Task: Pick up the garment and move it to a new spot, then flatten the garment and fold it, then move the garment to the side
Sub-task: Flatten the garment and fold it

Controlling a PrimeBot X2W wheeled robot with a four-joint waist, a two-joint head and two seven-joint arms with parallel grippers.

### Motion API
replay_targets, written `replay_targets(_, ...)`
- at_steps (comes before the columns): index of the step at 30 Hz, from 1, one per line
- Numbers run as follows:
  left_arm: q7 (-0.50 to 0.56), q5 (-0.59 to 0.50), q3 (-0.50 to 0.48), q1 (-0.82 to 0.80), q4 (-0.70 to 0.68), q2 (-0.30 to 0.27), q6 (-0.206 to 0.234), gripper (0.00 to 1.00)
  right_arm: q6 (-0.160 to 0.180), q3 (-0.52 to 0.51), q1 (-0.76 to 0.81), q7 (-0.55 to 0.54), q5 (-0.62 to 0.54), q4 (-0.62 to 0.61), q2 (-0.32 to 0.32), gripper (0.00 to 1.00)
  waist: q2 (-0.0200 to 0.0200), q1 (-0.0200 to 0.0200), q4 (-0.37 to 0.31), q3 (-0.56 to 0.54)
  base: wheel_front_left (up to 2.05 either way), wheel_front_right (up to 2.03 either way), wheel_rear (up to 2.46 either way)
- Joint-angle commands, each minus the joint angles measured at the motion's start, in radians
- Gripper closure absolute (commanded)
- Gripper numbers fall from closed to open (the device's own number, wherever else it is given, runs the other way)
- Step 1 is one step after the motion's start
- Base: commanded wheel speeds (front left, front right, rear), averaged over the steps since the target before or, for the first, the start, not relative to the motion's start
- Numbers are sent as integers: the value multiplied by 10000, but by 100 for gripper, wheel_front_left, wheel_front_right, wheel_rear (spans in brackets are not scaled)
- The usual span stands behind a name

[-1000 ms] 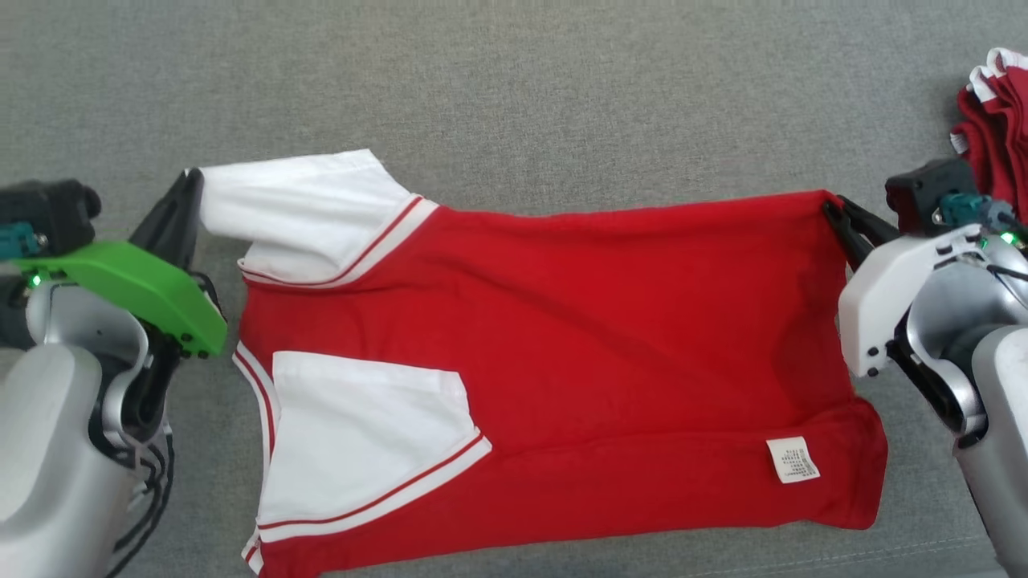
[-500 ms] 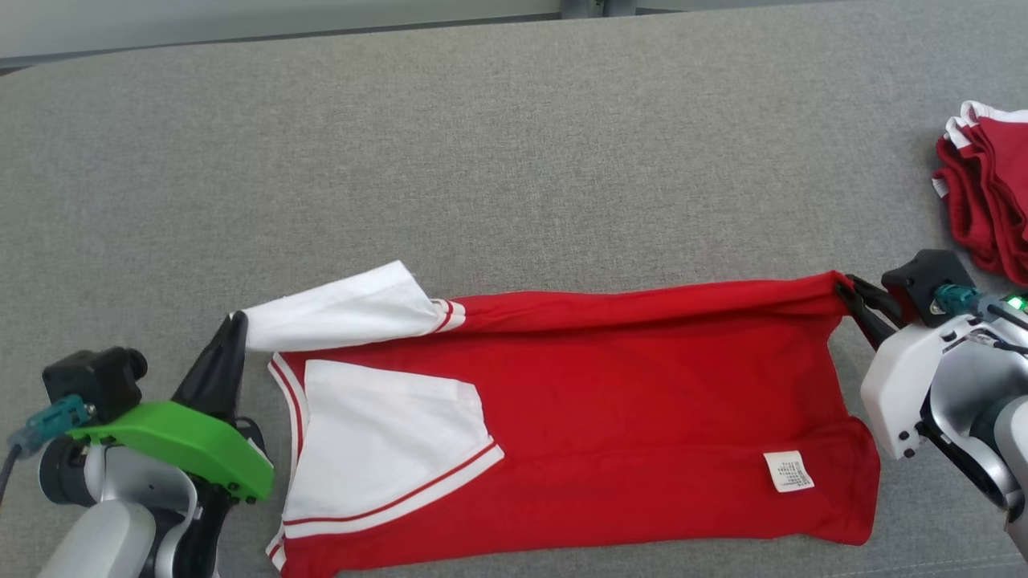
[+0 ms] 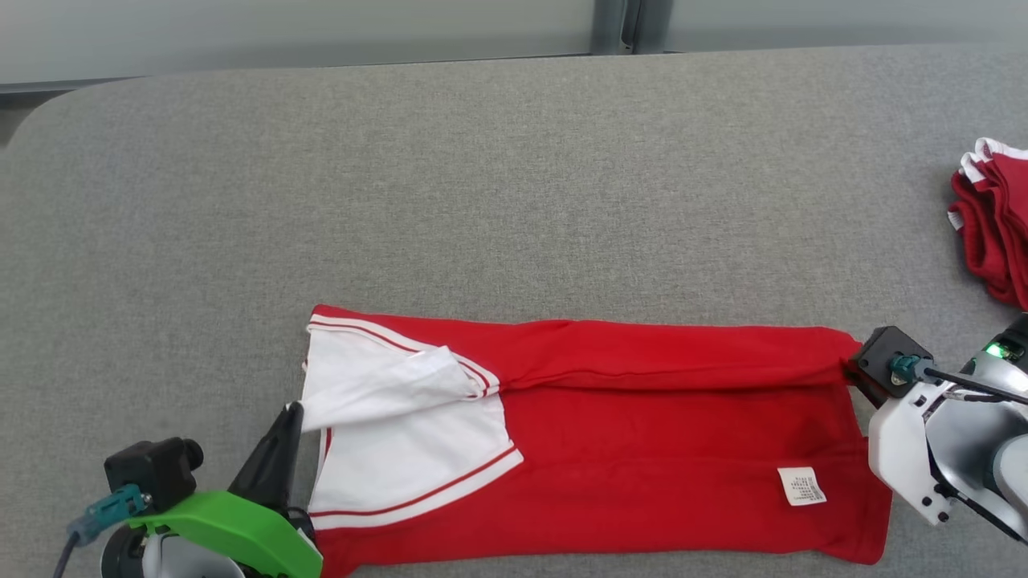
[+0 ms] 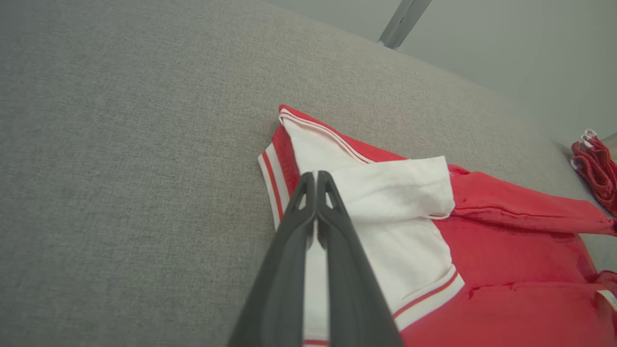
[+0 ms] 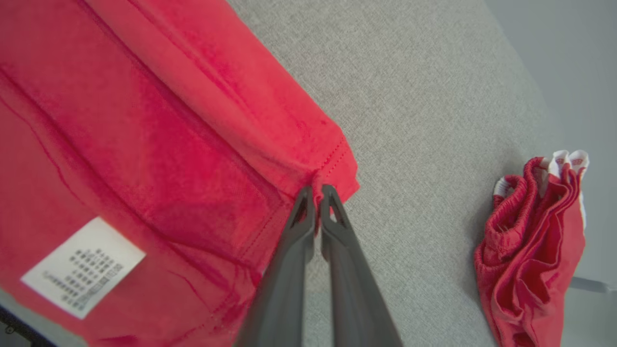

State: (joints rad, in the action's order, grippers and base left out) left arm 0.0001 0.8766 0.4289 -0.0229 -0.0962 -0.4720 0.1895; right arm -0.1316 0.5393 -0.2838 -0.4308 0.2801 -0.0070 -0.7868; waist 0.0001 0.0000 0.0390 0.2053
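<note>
Garment (image 3: 642,433) is spread at the grey surface's (image 3: 514,177) near edge. Its sleeve (image 4: 385,185) is clamped by left gripper (image 4: 315,176), hem (image 5: 337,159) by right gripper (image 5: 318,190).

A bright red garment (image 3: 642,449) with white sleeves (image 3: 401,457) edged in thin red stripes, and a white label (image 3: 801,486) printed in dark text, is set against a plain flecked grey counter (image 3: 482,177). The left pincer (image 3: 293,411) is black with a vivid green housing (image 3: 225,530), the right pincer (image 3: 851,371) black with a white housing (image 3: 899,449). A red pile of clothes (image 3: 996,241) shows white trim.
</note>
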Motion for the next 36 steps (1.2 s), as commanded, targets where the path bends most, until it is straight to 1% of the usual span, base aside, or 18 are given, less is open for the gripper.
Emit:
replay_targets(1, -30, 87, 25, 215, -47, 62, 45, 100, 19, 270, -204, -69, -11, 89, -214, 100, -1, 0, 74, -69, 0, 0, 0)
replay_targets(8, -124, 228, 164, 491, 215, 283, -19, 100, 19, 1548, -951, -285, 234, 563, -933, 100, -1, 0, 257, -236, 0, 0, 0)
replay_targets(11, -90, 210, 261, 571, 416, 224, -132, 100, 19, 2045, -1218, -348, 552, 918, -1221, 100, -1, 0, 362, -302, 0, 0, 0)
replay_targets(15, -54, 187, 388, 595, 534, 282, -155, 100, 19, 2458, -1473, -284, 777, 1211, -1338, 100, -1, 0, 441, -339, 0, 0, 0)
replay_targets(17, -46, 202, 461, 616, 616, 332, -194, 100, 21, 2486, -1580, -296, 928, 1422, -1259, 100, -1, 0, 474, -351, 0, 0, 0)
replay_targets(18, -36, 192, 501, 619, 653, 367, -194, 100, 19, 2491, -1587, -329, 1009, 1519, -1185, 82, -1, 0, 489, -355, 0, 0, 0)
replay_targets(19, 8, 90, 620, 623, 779, 374, -136, 100, 21, 2358, -1626, -320, 1112, 1698, -1000, 0, -1, 0, 513, -370, 0, 0, 0)
replay_targets(23, 18, -3, 766, 650, 973, 438, -54, 100, 19, 2205, -1508, -302, 1244, 1815, -770, 0, -1, 0, 539, -397, 0, 0, 0)
replay_targets(27, -35, -124, 879, 736, 1199, 526, 62, 100, 19, 1766, -1275, -180, 1391, 1740, -535, 0, -1, 0, 561, -422, 0, 0, 0)
replay_targets(28, -103, -164, 885, 728, 1236, 550, 71, 91, 19, 1621, -1227, -149, 1408, 1716, -475, 0, -1, 0, 561, -430, 0, 0, 0)
replay_targets(29, -41, -282, 991, 745, 1382, 512, 150, 47, 19, 1352, -1067, -109, 1314, 1630, -393, 0, -1, 0, 561, -453, 0, 0, 0)
replay_targets(30, -31, -356, 1025, 756, 1454, 485, 172, 13, 19, 1203, -978, -103, 1298, 1589, -338, 0, -1, 0, 557, -468, 0, 0, 0)
replay_targets(31, -21, -386, 1067, 769, 1515, 465, 208, 12, 19, 1074, -862, -145, 1269, 1534, -303, 0, -1, 0, 557, -487, 0, 0, 0)
replay_targets(32, 24, -395, 1107, 798, 1567, 466, 227, 0, 19, 893, -756, -187, 1256, 1489, -267, 0, -1, 0, 557, -507, 0, 0, 0)
replay_targets(36, 55, -623, 1251, 826, 1770, 314, 351, 0, 19, -7, -141, -260, 1289, 1275, 3, 0, -1, 0, 591, -641, 0, 0, 0)
